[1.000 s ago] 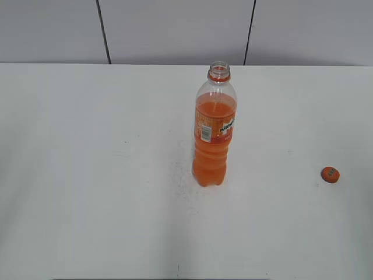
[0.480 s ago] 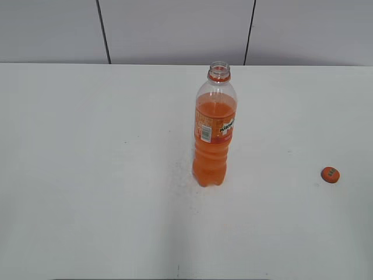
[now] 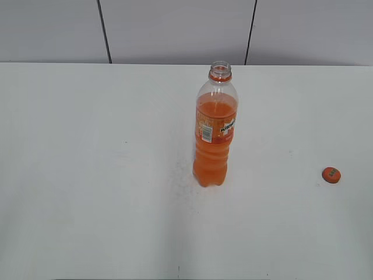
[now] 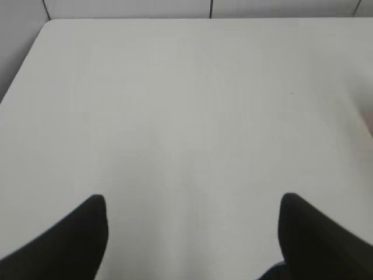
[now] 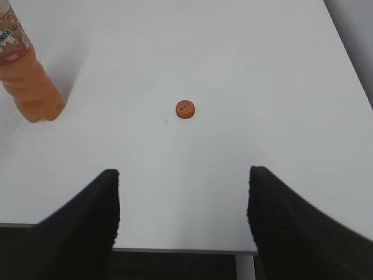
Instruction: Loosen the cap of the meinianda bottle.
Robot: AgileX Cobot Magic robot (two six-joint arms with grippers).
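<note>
The meinianda bottle (image 3: 214, 131) stands upright near the middle of the white table (image 3: 87, 175), its neck open with no cap on it. Its lower part shows at the top left of the right wrist view (image 5: 26, 76). The small orange cap (image 3: 331, 174) lies flat on the table far to the bottle's right; it also shows in the right wrist view (image 5: 185, 108). My right gripper (image 5: 183, 175) is open and empty, back at the table's front edge, well short of the cap. My left gripper (image 4: 192, 201) is open and empty over bare table. Neither arm shows in the exterior view.
A grey panelled wall (image 3: 175, 29) runs behind the table. The table's front edge (image 5: 175, 249) lies just under my right gripper. The table's left corner (image 4: 49, 23) shows in the left wrist view.
The bottle and cap sit a few pixels further right in the exterior view than a second ago; nothing else differs. No gripper touches them.
</note>
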